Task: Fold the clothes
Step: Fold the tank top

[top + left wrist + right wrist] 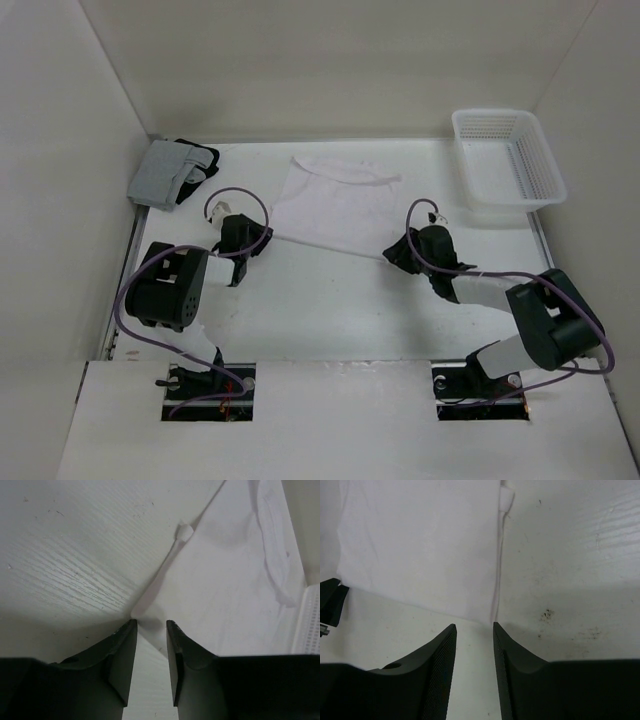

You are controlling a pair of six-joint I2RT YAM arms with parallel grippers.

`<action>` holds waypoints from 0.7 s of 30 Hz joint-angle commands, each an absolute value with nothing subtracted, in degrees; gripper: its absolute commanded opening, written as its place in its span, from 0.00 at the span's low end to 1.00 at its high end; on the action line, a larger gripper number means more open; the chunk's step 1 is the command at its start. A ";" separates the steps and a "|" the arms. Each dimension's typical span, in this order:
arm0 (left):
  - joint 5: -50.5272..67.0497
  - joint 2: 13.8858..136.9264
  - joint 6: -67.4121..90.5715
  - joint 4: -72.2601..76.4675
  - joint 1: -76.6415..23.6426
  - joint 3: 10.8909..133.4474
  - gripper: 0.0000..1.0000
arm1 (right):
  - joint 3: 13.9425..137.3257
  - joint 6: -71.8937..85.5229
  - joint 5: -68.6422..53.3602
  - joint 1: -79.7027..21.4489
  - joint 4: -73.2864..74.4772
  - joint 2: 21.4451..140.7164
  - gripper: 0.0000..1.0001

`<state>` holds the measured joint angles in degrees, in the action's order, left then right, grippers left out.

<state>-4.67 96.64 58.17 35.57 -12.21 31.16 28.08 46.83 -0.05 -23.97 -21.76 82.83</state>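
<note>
The thin white soft fabric shorts-like garment (335, 205) lies spread flat on the white table (330, 310), toward twelve o'clock from the table's middle. It has a curved band along its far edge and a straight near edge running between my two claws. A small white tab (506, 497) sticks out at one side seam.

My left claw (150, 625) is partway open with nothing in it. The garment's corner lies just off its fingertips at twelve o'clock. My right claw (474, 626) is parted about as much and also holds nothing, with the other near corner just ahead of it.

At two o'clock stands the white plastic mesh basket (470, 170), its mesh floor and walls in plain view. At ten o'clock lies a folded grey-and-black garment bundle (170, 172).

I count one white garment, one basket, one bundle and two claws.
</note>
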 commanded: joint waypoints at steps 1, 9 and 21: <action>-4.39 97.99 59.33 38.14 -11.82 32.69 0.24 | 26.63 49.21 0.97 -23.60 -26.89 82.61 0.39; -7.29 97.65 61.52 38.67 -11.82 31.99 0.03 | 27.33 53.26 -1.32 -22.45 -27.33 85.86 0.45; -8.17 98.44 61.70 40.16 -12.26 31.20 0.00 | 27.42 59.32 -4.13 -20.70 -35.41 93.78 0.15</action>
<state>-7.11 98.41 60.90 36.77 -12.14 31.24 26.85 57.52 -3.31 -21.43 -31.92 92.33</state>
